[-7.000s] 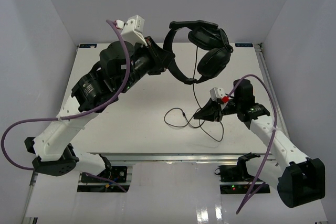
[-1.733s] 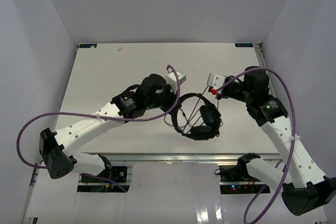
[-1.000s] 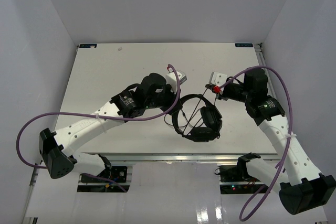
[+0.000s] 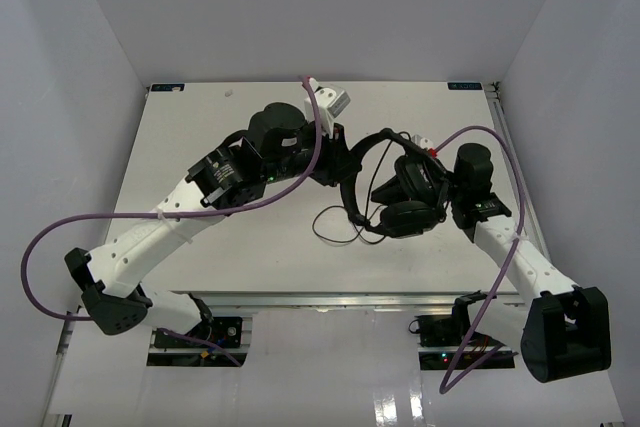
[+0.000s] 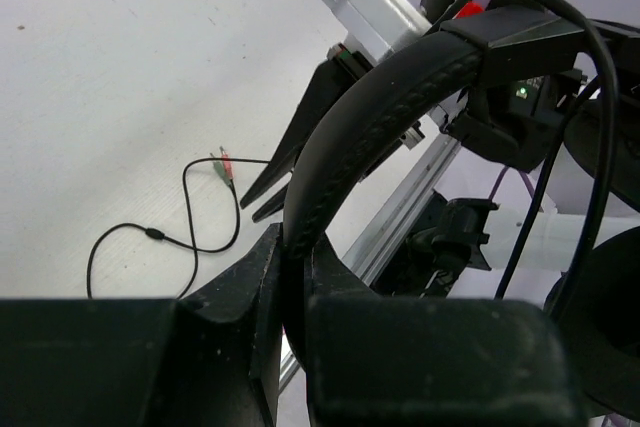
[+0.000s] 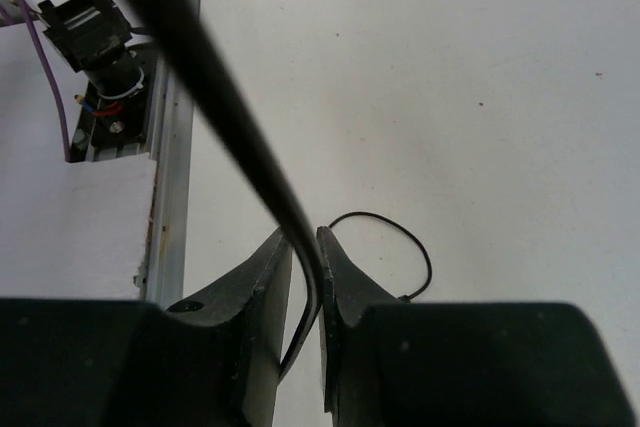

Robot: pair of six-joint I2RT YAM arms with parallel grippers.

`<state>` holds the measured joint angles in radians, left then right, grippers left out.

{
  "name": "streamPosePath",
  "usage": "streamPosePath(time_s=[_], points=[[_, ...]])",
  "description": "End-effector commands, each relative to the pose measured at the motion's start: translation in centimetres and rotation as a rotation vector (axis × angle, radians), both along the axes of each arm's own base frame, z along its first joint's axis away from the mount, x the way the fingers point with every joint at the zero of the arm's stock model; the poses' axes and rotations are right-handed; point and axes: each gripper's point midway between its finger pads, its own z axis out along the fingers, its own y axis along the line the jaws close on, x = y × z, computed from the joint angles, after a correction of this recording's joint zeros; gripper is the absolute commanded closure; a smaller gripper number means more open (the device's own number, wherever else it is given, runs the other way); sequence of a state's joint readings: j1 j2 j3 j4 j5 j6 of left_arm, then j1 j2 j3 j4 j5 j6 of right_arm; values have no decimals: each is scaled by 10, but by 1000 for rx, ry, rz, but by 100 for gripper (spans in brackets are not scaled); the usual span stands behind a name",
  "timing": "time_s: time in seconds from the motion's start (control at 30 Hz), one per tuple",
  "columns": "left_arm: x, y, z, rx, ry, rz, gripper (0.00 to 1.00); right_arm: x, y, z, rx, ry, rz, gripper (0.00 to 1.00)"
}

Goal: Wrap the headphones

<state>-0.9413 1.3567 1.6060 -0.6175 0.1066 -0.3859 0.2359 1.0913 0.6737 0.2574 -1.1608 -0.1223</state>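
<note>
The black headphones (image 4: 405,215) hang above the table between both arms. My left gripper (image 4: 335,162) is shut on the padded headband (image 5: 380,117), which is clamped between its fingers in the left wrist view (image 5: 293,257). My right gripper (image 4: 418,185) sits right behind the earcups and is part open around the thin black cord (image 6: 230,117), which runs between its fingers (image 6: 305,247). The loose rest of the cord (image 4: 330,232) lies looped on the table, and its reddish plug (image 5: 222,159) rests flat. The boom mic is not clear to see.
The white table (image 4: 220,147) has a metal rail along its near edge (image 6: 170,147). Purple robot cables (image 4: 100,222) loop off both arms. White walls stand on the left, right and far sides.
My left gripper has lifted the headphones up and toward the far side. My right gripper has come down and left, close behind the earcups, with the cord between its fingers.
</note>
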Motion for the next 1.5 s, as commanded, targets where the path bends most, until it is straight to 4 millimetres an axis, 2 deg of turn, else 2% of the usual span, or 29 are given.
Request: streamPosePath(time_s=[0.0,0.37,0.53,0.63,0.8,0.87,0.97,1.0,1.13,1.33,1.47], points=[[9,8,38,-76,-16,102,100,-13,2,5,47,-20,74,78],[54,30,83,-127,-59,397,100,-62,-1,-34,48,33,208,80],[78,41,98,-136,-66,516,100,-75,-4,-41,43,16,240,80],[96,50,100,-149,-55,583,100,-81,-5,-40,39,-3,261,83],[128,76,87,-157,-20,702,100,-91,-7,-41,8,-32,278,90],[139,87,79,-154,-6,747,100,-87,-6,-34,-21,-88,267,91],[150,90,76,-172,-2,776,100,-86,-8,-33,-74,-126,260,91],[154,90,74,-171,-2,788,100,-81,-8,-28,-95,-182,255,91],[165,91,71,-174,2,824,100,-75,-9,-23,-181,-205,246,92],[180,87,54,-153,29,865,100,-65,0,-15,-332,-301,198,92],[187,87,36,-111,40,894,100,-52,-3,1,-413,-385,157,92]])
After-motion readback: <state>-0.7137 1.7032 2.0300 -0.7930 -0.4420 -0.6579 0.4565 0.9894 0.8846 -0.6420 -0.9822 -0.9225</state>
